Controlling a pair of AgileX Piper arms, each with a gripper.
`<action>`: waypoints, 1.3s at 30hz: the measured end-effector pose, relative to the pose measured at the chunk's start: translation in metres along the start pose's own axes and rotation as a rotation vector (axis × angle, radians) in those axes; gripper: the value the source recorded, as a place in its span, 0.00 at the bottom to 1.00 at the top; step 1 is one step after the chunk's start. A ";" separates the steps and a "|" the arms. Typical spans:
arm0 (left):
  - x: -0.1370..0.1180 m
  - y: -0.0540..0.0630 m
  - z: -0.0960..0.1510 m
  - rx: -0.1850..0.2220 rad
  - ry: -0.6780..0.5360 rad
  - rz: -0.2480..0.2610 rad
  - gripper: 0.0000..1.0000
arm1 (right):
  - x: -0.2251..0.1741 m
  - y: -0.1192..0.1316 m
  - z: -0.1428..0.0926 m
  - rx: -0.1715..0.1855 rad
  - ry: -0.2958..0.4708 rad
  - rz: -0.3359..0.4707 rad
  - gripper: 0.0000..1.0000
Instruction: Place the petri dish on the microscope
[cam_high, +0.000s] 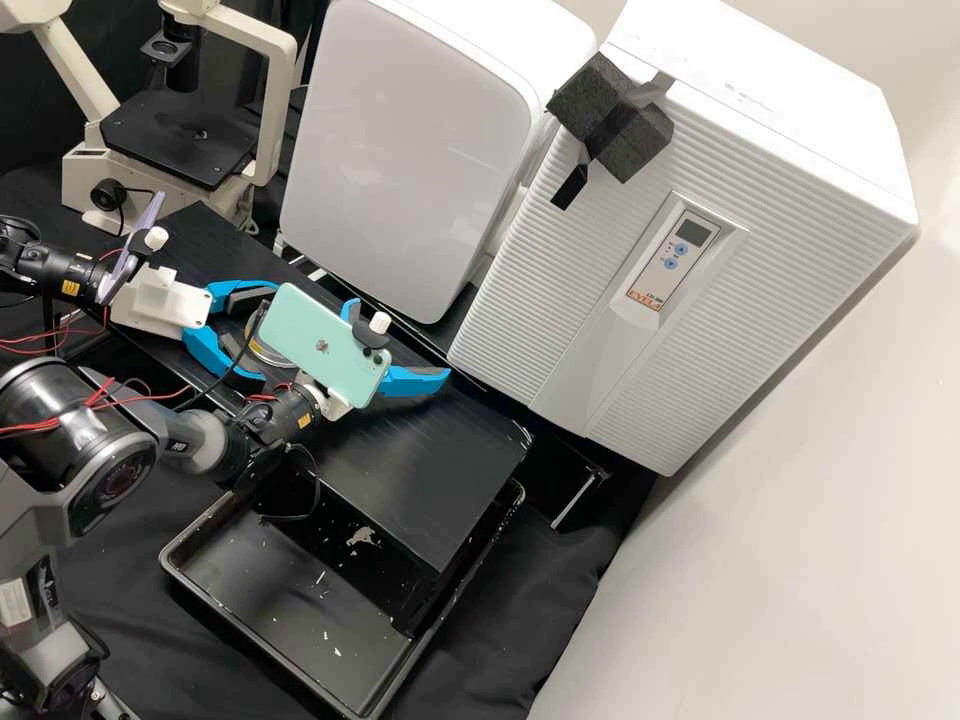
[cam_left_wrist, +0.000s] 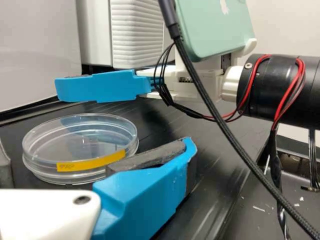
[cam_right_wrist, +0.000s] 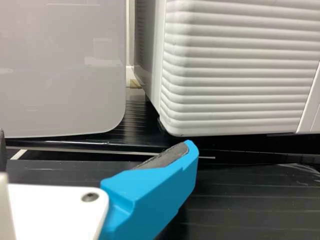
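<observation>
In the high view my left gripper (cam_high: 268, 332) stands low over the raised black platform, open, its two fingers on either side of the petri dish (cam_high: 262, 352). In the left wrist view the clear, lidded petri dish (cam_left_wrist: 80, 145) lies flat with a yellow label on its side, between the pads of my left gripper (cam_left_wrist: 95, 150); whether they touch it I cannot tell. My right gripper (cam_high: 398, 340) is open beside the dish, toward the white cabinets; the right wrist view shows my right gripper (cam_right_wrist: 95, 147) holding nothing. The microscope (cam_high: 180, 135) stands at the back left, its black stage bare.
Two white cabinets (cam_high: 410, 150) (cam_high: 690, 230) border the platform (cam_high: 430, 470) at the back. A black tray (cam_high: 290, 600) with pale scraps lies below the platform's front edge. A green phone (cam_high: 325, 345) rides on the right arm, and a dark cable hangs by that arm.
</observation>
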 end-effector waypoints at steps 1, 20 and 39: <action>0.000 -0.001 -0.001 -0.005 0.002 0.006 0.00 | 0.000 0.000 0.000 0.000 0.000 0.000 1.00; 0.005 -0.010 0.000 -0.027 0.010 0.043 0.00 | 0.000 0.000 0.000 0.000 0.000 0.000 1.00; 0.002 -0.009 -0.005 -0.050 0.028 0.074 0.00 | 0.000 0.000 0.000 0.000 0.000 0.000 1.00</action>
